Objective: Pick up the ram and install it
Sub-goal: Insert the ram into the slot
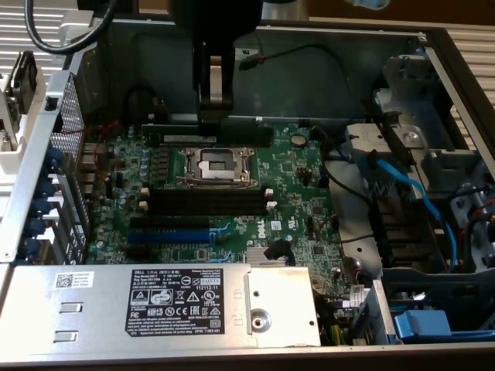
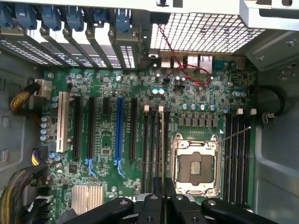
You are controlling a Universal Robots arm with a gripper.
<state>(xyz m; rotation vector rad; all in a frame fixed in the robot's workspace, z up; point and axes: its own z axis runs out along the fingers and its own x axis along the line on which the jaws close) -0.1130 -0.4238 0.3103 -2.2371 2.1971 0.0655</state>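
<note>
The open metal case (image 1: 332, 62) lies on its side around me, its interior facing up. Its grey power supply (image 1: 155, 301), label upward, sits well apart from my jaws, on the far side of the board from them. The green motherboard (image 1: 302, 178) spreads out beneath my jaws. A blue cable (image 1: 410, 193) loops through the drive bay, well off to the exterior view's right of my jaws. Almost straight below my jaws is the CPU socket (image 1: 216, 165), bare inside its metal frame. The black memory slots (image 1: 205, 202) with white end clips run alongside the socket. The blue slot (image 1: 168, 234) lies beyond them, farther from my jaws.

My jaws are clamped on the ram (image 1: 240, 133) near the middle of its length. It hangs level, on edge and clear of the board, sticking out to both sides of my jaws. In the wrist view I look down along its thin top edge. That edge runs straight out from between my jaws and lines up with the black slots just beside the socket. I cannot tell which slot it is over.
</note>
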